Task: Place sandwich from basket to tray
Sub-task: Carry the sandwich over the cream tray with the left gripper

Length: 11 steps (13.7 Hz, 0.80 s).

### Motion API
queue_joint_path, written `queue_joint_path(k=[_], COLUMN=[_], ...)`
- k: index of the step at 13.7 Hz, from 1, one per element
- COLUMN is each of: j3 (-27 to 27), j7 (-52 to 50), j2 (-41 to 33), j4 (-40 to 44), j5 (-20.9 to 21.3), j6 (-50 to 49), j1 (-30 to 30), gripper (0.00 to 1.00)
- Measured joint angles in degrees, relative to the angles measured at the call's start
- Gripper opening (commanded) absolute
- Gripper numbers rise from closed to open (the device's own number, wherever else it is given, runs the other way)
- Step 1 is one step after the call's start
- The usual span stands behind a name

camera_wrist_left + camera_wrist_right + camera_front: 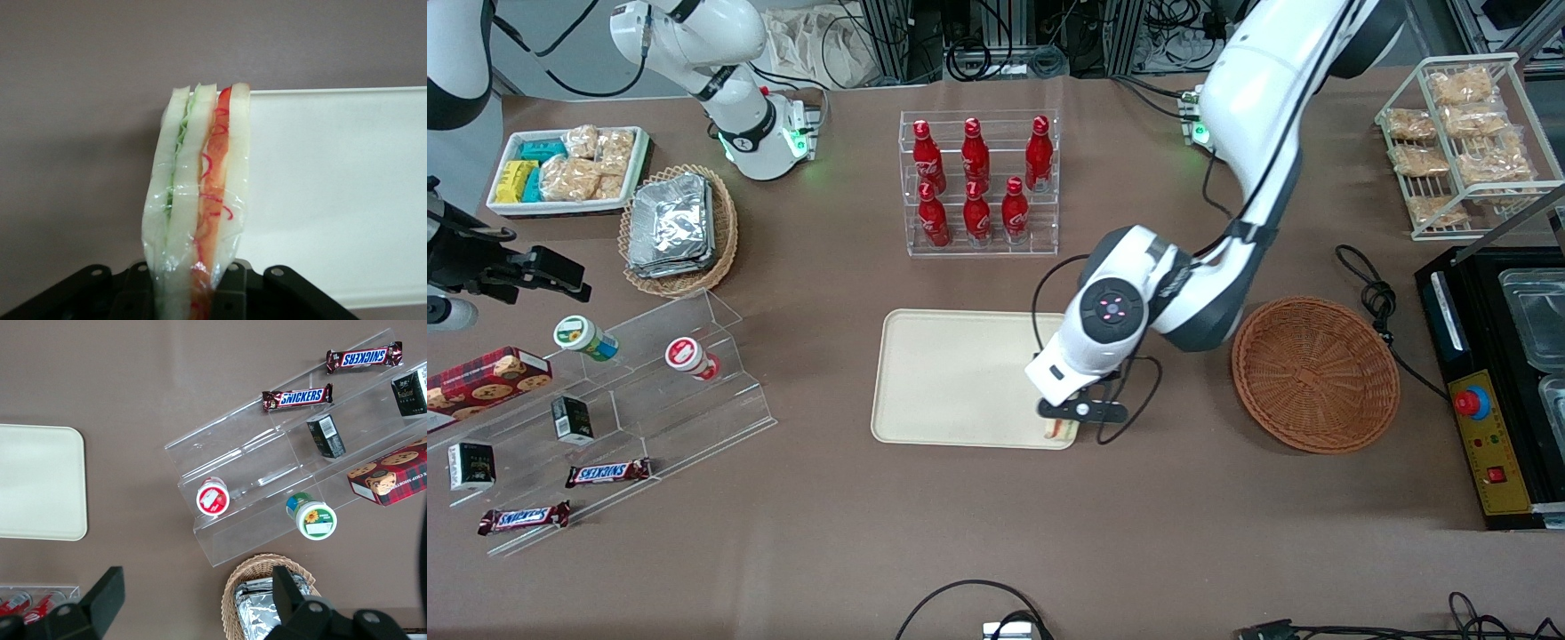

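Left arm's black two-finger gripper [1069, 425] hovering over cream rectangular tray [951, 373], at tray's corner nearest front camera, toward working arm's end of table. Fingers clamping triangular wrapped sandwich [200, 200] with pale bread, green and red filling; sandwich hanging upright, straddling tray rim. In front view, only sliver of sandwich [1060, 430] peeking out beneath gripper. Round reddish-brown wicker basket [1314, 373] sitting at 3 o'clock from tray, well apart. Clear rack of red bottles [978, 182] standing at 12 o'clock from tray.
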Motion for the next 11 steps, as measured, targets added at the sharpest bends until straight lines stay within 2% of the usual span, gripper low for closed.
queue_joint_path(k=[4,6,7,9,10,11], j3=[0.1,0.3,0.4,0.4,0.4,0.4], j7=[-3.8,-3.9,-3.9,-3.9,-3.9,-4.0], j2=[5.0,5.9,6.1,6.2,6.3,6.4], j4=[0.2,0.2,0.2,0.2,0.2,0.2], j5=[0.0,0.0,0.0,0.0,0.0,0.0], j6=[6.5,7.0,7.0,7.0,6.9,6.9], j1=[-1.4,-1.4,-1.4,-1.4,-1.4,-1.4], gripper=[0.0,0.18,0.25,0.57,1.0,1.0])
